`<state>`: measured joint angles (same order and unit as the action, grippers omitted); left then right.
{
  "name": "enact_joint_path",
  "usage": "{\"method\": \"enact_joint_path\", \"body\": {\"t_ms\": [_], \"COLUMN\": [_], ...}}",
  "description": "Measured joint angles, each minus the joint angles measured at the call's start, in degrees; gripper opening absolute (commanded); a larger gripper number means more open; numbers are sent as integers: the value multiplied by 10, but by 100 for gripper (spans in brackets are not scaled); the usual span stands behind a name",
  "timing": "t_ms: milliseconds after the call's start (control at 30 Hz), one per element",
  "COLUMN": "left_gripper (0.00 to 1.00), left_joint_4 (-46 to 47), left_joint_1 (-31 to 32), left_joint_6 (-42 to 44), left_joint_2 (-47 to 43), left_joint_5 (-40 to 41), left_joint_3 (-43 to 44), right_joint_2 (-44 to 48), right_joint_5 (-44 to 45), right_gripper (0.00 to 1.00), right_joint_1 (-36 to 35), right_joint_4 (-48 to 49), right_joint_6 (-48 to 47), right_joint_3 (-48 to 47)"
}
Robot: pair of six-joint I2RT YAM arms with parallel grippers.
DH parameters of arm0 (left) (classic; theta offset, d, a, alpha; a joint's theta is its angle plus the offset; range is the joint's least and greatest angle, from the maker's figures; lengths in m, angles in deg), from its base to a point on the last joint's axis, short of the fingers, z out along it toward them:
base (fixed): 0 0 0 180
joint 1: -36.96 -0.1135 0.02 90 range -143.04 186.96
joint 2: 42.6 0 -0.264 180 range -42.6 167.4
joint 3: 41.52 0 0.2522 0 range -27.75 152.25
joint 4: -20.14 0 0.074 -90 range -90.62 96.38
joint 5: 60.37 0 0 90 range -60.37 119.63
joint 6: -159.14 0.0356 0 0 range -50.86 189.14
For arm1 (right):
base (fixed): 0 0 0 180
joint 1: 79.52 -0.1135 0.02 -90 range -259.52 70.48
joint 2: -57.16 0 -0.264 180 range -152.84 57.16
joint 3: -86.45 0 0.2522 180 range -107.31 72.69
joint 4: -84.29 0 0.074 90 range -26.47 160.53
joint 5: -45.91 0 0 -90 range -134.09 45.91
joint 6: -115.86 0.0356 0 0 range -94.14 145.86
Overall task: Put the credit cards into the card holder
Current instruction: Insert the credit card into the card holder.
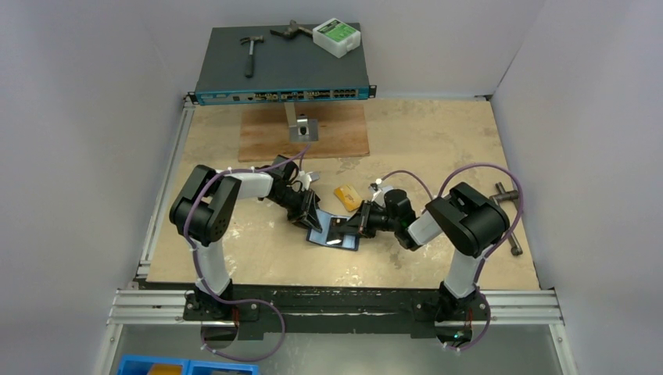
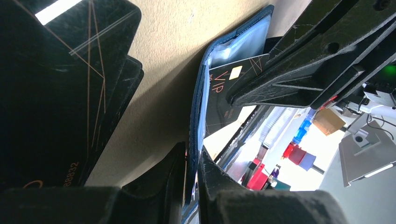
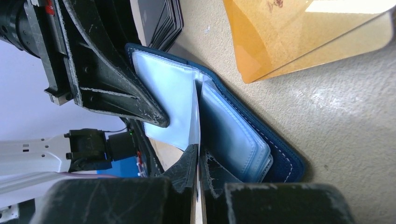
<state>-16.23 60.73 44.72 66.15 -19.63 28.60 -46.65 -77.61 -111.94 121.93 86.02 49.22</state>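
Card holder (image 3: pixel 233 135) open, orange-gold cards (image 3: pixel 289 37) beside, black cards (image 2: pixel 60 93) near

A black card (image 2: pixel 224 100) tucked in the open card holder (image 2: pixel 198 107) bore pale letters reading "VIP" beside a small pale square. On the loose black cards (image 2: pixel 60 93) lying to the left of it, orange digits near one edge looked like "8832", with a further character before them that was unclear. At the far end of the desk, the green label on the white box (image 1: pixel 336 37) and the port markings on the network switch (image 1: pixel 281 70) were too small to read.
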Motion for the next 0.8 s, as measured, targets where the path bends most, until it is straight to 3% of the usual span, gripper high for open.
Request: {"method": "enact_joint_path", "body": {"t_ms": [433, 800], "left_gripper": [17, 21], "left_joint_4": [-14, -101], "left_joint_1": [0, -7], "left_joint_6": [7, 67], "left_joint_2": [0, 0], "left_joint_5": [14, 71], "left_joint_3": [3, 47], "right_joint_2": [-28, -45], "right_joint_5": [-20, -20], "right_gripper": [0, 0], "right_joint_1": [1, 0], "right_joint_4": [17, 43], "right_joint_6": [2, 3], "right_joint_3": [-16, -16]}}
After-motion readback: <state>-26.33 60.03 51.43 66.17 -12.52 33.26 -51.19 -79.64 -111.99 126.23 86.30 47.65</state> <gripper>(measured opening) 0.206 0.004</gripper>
